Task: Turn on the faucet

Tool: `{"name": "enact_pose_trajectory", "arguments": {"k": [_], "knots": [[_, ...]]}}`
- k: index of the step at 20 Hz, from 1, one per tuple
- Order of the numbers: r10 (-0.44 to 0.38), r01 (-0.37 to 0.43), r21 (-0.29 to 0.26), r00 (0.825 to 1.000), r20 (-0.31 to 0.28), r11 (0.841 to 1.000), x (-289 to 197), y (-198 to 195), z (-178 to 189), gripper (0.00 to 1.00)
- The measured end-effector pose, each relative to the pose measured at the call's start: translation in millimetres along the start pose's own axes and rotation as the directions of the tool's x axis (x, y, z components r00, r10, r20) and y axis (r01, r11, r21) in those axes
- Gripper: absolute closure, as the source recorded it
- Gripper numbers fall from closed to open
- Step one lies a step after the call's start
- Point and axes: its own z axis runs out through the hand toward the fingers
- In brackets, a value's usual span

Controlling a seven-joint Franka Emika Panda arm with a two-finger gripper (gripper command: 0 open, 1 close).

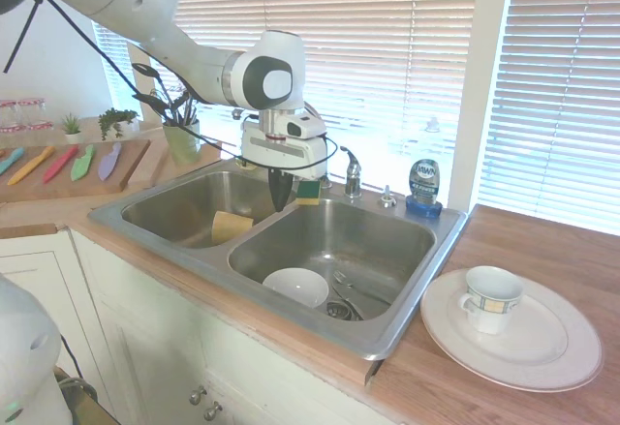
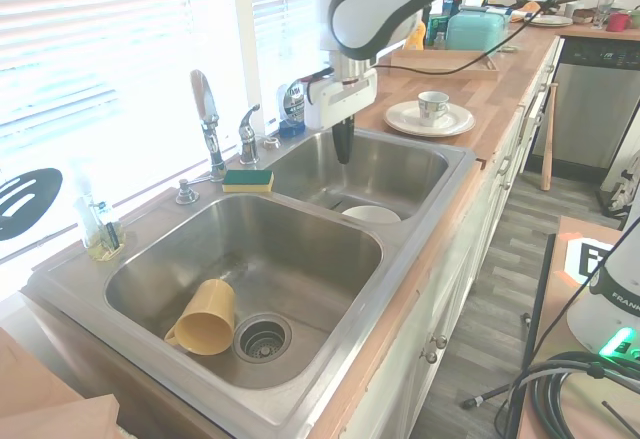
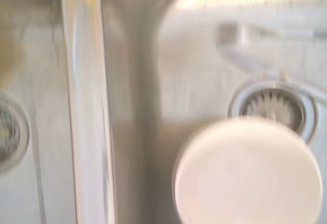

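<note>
Obstacles on back ledge: faucet [image 2: 205, 109] with lever handle [image 2: 247, 131], sponge [image 2: 247, 179] just in front, soap bottle [image 1: 423, 187] beyond. Basin floors: white bowl [image 1: 295, 287], yellow cup [image 2: 205, 321]. Open air above both basins.
</note>
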Motion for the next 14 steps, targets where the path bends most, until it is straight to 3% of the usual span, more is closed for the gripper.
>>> {"name": "enact_pose_trajectory", "arguments": {"k": [7,8,14], "knots": [[-0.019,0.020,0.015,1.000,-0.015,1.000,-47,48,2,1.00],[-0.019,0.019,0.016,1.000,-0.015,1.000,-52,53,4,0.00],[0.000,0.001,0.017,1.000,-0.009,1.000,-58,69,18,0.00]]}}
